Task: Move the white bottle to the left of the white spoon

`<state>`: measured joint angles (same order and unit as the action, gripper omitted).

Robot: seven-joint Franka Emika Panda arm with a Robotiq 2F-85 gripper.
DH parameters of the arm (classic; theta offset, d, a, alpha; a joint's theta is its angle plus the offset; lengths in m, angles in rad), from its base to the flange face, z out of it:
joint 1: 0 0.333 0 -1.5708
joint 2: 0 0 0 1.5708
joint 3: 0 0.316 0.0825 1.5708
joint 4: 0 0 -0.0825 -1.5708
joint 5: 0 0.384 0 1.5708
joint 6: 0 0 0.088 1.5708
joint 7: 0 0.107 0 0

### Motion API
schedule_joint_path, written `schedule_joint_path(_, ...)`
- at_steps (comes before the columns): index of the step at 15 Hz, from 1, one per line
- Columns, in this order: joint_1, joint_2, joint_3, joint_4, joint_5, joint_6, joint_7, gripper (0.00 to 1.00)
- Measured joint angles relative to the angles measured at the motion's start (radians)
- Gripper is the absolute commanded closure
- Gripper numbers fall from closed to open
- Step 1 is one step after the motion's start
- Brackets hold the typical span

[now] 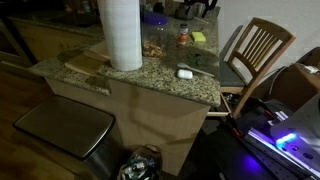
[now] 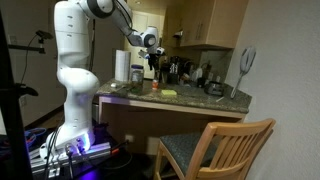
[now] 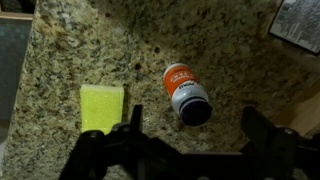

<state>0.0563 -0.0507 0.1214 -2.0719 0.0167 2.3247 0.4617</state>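
While your jaws hang spread wide and empty over the worktop (image 3: 60,40), the white bottle (image 3: 187,92) stands upright beneath them, untouched, just right of the yellow sponge (image 3: 101,105) in the wrist view. Its dark cap hides any contents. In an exterior view the white spoon (image 1: 186,72) lies apart, by the worktop's near edge, and a clear tub (image 1: 155,46) beside the paper roll (image 1: 120,35) holds brownish bits too small to name.

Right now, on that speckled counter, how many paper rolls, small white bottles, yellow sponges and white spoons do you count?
paper roll: 1
white bottle: 1
yellow sponge: 1
white spoon: 1
Total: 4
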Motion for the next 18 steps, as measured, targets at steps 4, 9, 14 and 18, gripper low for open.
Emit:
schedule_joint_path(4, 0.006, 0.052, 0.002, 0.0, -0.112, 0.038, 0.109, 0.0)
schedule_joint_path(9, 0.009, 0.055, 0.002, 0.001, -0.109, 0.042, 0.112, 0.0)
schedule_joint_path(14, 0.021, 0.07, 0.002, 0.001, -0.116, 0.102, 0.114, 0.0)
schedule_joint_path(18, 0.024, 0.079, 0.0, 0.001, -0.124, 0.105, 0.114, 0.0)
